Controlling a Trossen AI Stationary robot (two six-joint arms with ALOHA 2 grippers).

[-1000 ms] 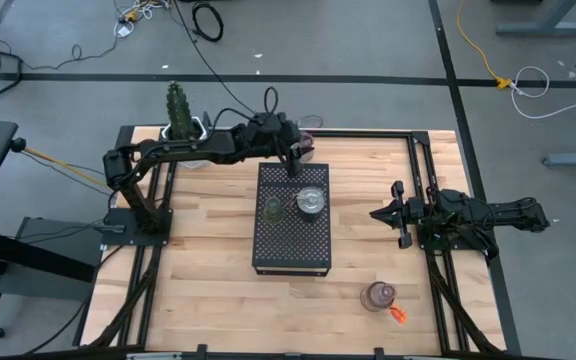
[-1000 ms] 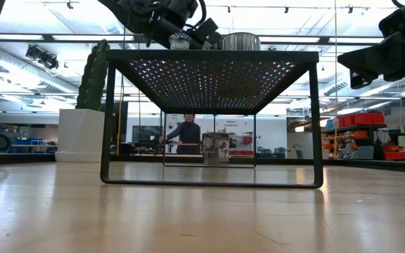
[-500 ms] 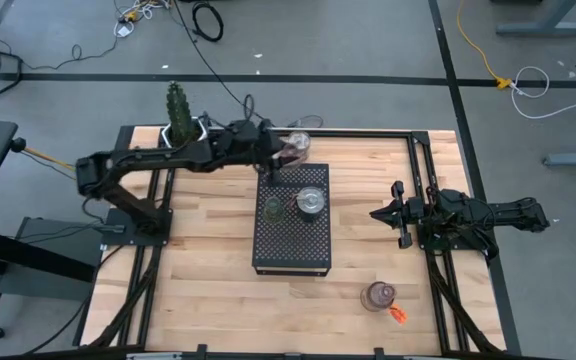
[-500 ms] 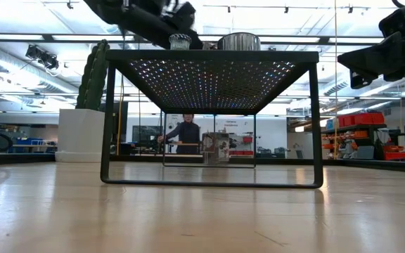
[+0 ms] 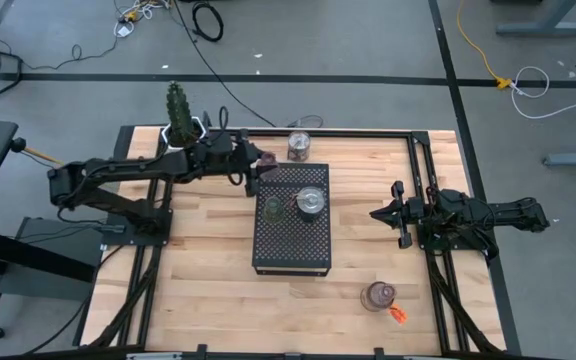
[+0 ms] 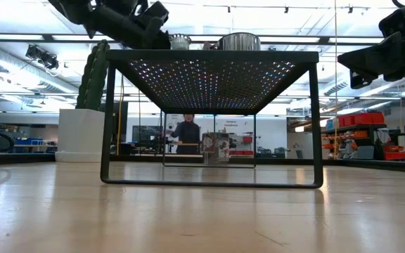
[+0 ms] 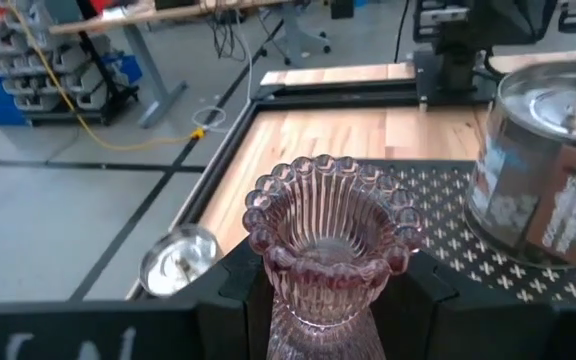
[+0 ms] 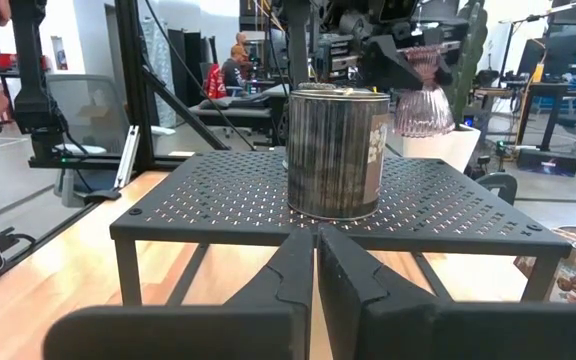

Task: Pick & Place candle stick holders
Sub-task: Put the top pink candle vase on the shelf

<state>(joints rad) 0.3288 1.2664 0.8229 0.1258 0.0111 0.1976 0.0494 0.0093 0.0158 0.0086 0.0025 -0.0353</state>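
Left tool (image 5: 255, 164) clamps pink holder (image 7: 330, 250) at rack's (image 5: 290, 255) far-left corner — right tool (image 5: 383, 214) closed, empty, well apart.

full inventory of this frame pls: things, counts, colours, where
rack: 1, black perforated, table centre
green holder: 1, on rack
silvery holder: 1, on rack, beside the green
pink holder: 1, held at rack's far left corner
jar-like holder: 1, table's far edge
brownish holder: 1, near right of table, orange tag beside it
cactus: 1, green, white pot, far left corner
people: at least 2, one in dark top, in room behind
left pincer: shut on pink holder
right pincer: shut, right of rack
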